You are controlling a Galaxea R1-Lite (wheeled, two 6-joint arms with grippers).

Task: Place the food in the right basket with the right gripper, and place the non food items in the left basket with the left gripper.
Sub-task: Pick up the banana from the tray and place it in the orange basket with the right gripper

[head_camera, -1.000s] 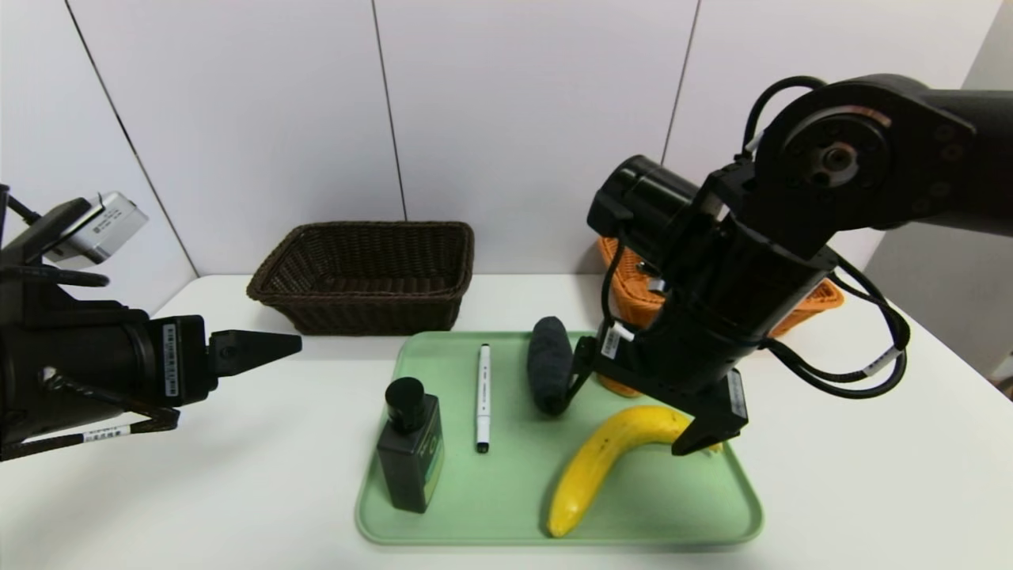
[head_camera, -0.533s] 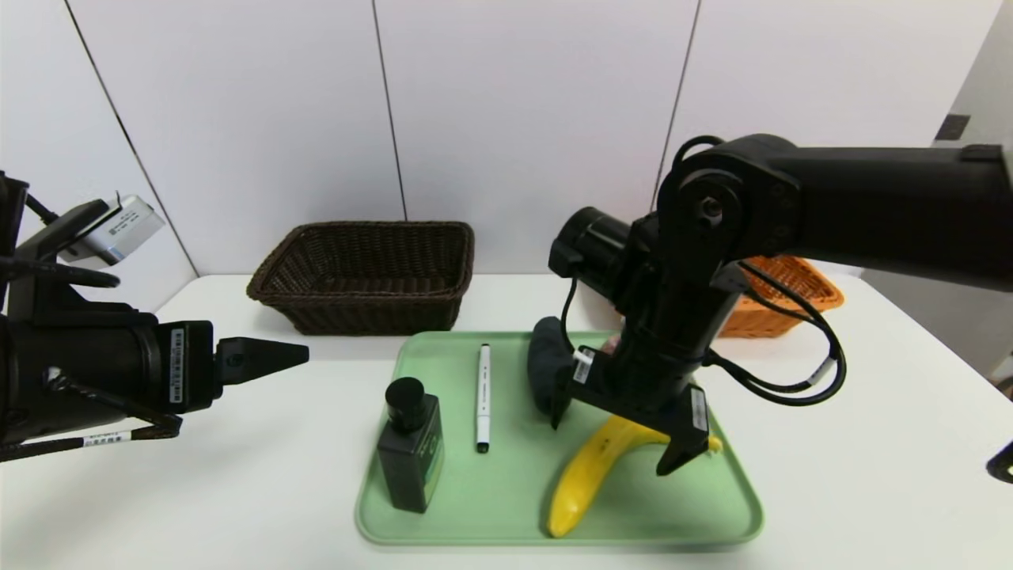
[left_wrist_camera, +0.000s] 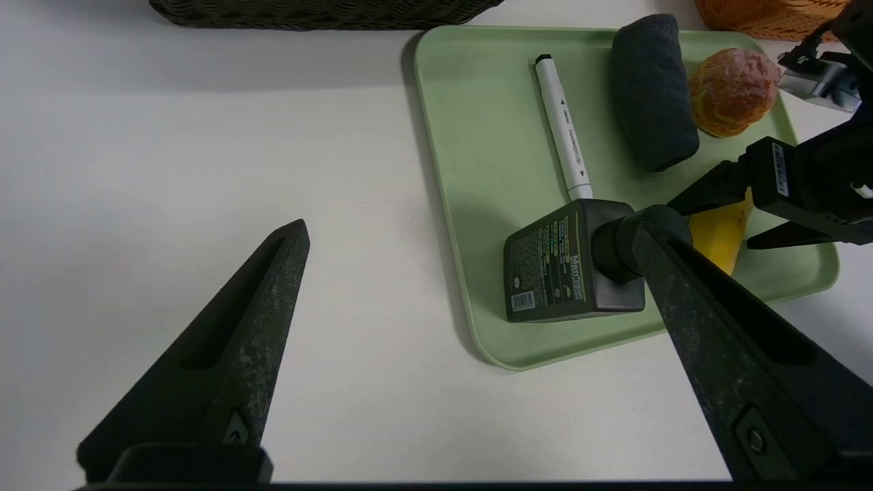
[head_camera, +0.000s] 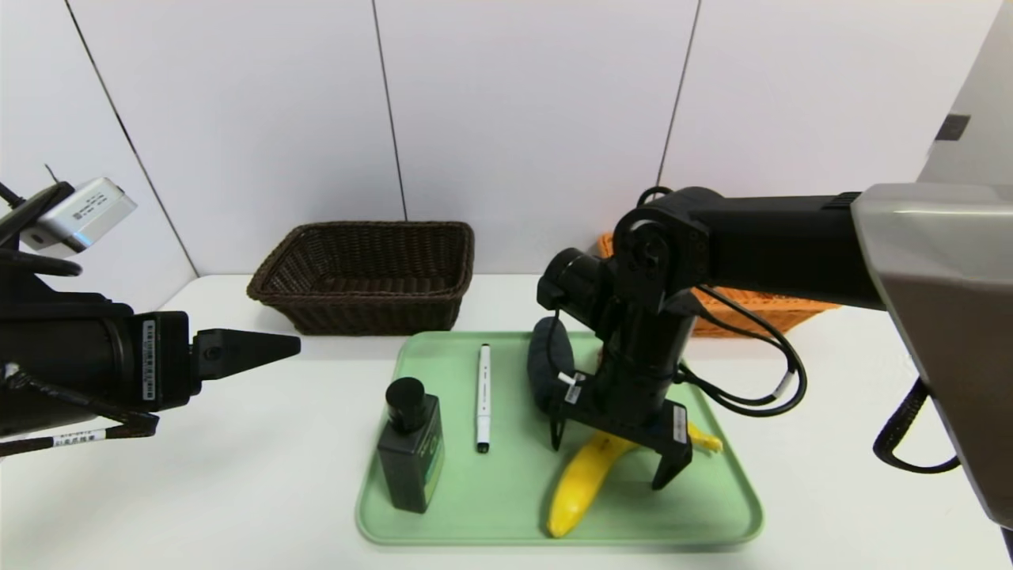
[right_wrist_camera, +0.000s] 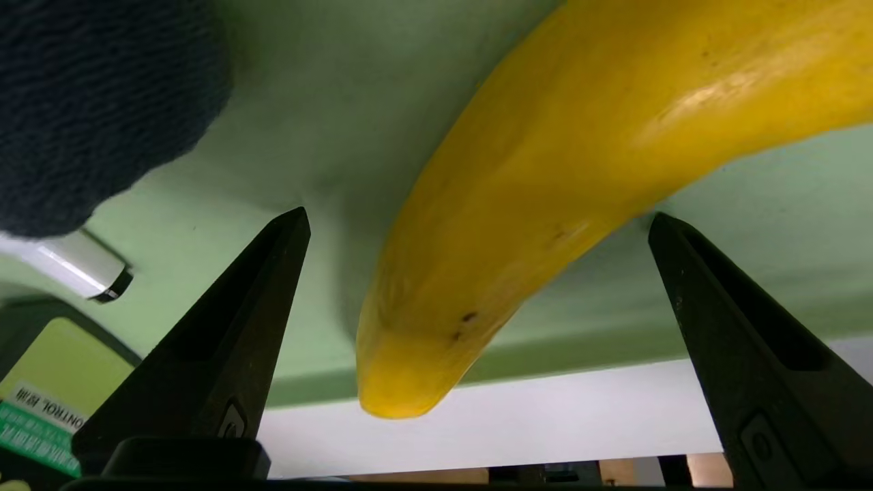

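Near edge of the green tray: banana lies at about 5 o'clock on it, tip toward the robot. Right end effector points straight down over the banana's middle, fingers wide apart, one each side; right wrist view shows both tips level with the fruit and gaps on both sides, no contact, which head view can't resolve. Dark bottle stands at 7 o'clock on the tray, white marker just beyond it, rolled grey cloth toward 12 o'clock, partly behind the right arm. Bread roll shows only in left wrist view, touching or just beside the cloth near the tray's far corner; head view has it hidden by the arm. Left end effector hangs above bare tabletop at 9 o'clock from the tray, fingers spread, holding nothing. Far side: dark brown basket at 11 o'clock, orange basket at 1 o'clock, mostly behind the right arm.
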